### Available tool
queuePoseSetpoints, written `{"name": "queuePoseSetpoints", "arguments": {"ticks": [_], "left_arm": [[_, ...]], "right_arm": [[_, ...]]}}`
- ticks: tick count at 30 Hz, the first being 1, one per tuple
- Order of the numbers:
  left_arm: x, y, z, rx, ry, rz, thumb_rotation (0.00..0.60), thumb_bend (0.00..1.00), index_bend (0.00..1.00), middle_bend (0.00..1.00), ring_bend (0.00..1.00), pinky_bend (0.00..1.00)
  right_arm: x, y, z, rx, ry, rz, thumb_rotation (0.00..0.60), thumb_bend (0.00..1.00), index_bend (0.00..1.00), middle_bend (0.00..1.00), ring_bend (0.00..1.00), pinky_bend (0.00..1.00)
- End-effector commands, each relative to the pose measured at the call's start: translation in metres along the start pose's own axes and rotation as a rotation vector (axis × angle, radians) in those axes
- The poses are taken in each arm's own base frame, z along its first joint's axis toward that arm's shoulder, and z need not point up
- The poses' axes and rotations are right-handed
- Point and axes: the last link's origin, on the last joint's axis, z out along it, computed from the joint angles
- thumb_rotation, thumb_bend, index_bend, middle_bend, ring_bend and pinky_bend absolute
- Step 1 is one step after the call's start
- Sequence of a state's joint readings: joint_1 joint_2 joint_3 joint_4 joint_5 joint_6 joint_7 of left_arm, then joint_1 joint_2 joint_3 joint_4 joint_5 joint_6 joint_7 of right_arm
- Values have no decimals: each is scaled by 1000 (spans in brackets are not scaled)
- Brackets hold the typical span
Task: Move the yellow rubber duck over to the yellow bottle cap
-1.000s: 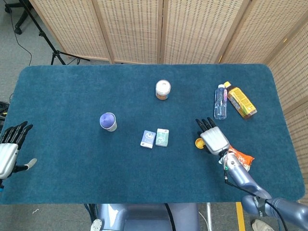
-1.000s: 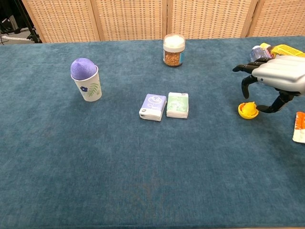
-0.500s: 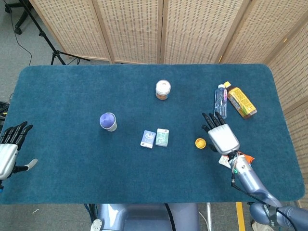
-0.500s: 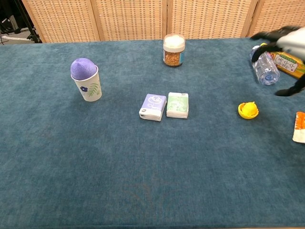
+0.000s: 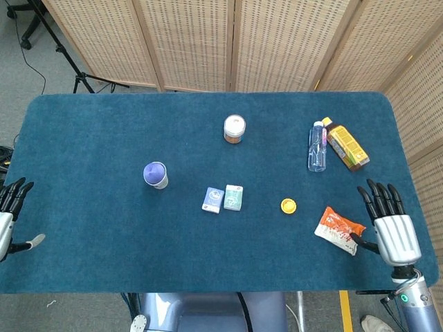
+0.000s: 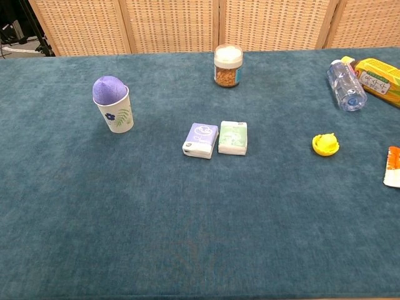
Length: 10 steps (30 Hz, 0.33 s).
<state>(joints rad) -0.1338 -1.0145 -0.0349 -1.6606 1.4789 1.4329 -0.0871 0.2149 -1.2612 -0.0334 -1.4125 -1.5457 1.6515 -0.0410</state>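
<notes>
The small yellow rubber duck [image 6: 329,139] sits on the yellow bottle cap [image 6: 322,149] right of the table's middle; in the head view the two merge into one yellow spot, the cap [image 5: 288,205]. My right hand [image 5: 392,230] hovers by the table's front right edge, fingers spread and holding nothing, well to the right of the cap. My left hand [image 5: 7,211] hangs off the table's left edge, fingers apart and empty. Neither hand shows in the chest view.
An orange snack packet [image 5: 339,229] lies just left of my right hand. A water bottle [image 5: 317,147] and a yellow carton [image 5: 345,145] lie at the back right. Two tissue packs [image 5: 223,198], a purple-topped paper cup [image 5: 156,175] and a jar [image 5: 234,128] stand further left.
My right hand has pulled away from beside the cap to the front right edge, leaving the duck on the cap. My left hand has drifted slightly further off the left edge.
</notes>
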Motion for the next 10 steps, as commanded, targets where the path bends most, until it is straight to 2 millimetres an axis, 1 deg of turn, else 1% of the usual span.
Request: {"name": "queuePoseSetpoints", "arguments": {"ticks": [1, 4, 10], "left_arm": [[-2, 0, 1, -3, 1, 6, 600, 0, 0, 0, 0, 0], [-3, 2, 2, -9, 1, 17, 600, 0, 0, 0, 0, 0], [-3, 3, 1, -17, 6, 22, 600, 0, 0, 0, 0, 0]], "right_arm": [[-5, 9, -13, -18, -8, 26, 600, 0, 0, 0, 0, 0], [-5, 13, -13, -16, -4, 20, 600, 0, 0, 0, 0, 0], [-1, 14, -12, -23, 12, 25, 600, 0, 0, 0, 0, 0]]}}
